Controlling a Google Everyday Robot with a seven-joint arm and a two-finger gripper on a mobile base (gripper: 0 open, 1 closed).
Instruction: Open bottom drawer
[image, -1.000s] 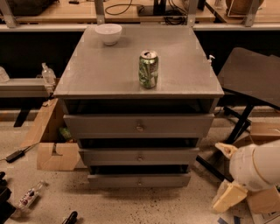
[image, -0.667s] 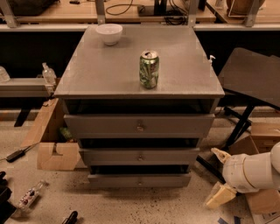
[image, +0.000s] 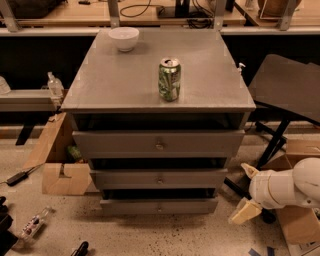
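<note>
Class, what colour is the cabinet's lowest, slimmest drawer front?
Grey: the bottom drawer, camera view; cream two-finger gripper hovers to its right.

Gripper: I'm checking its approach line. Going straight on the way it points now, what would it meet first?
The gripper, low to the right of the cabinet, points left, fingers open. It would likely first meet the right end of the bottom drawer, though depth is unclear.

Grey bottom drawer (image: 159, 205), green can (image: 169, 79), cream tool (image: 241, 193) low at right.

Can (image: 169, 79) and bowl (image: 124, 38) atop cabinet (image: 115, 87); jaws low, right of bottom drawer (image: 159, 206), apart.
</note>
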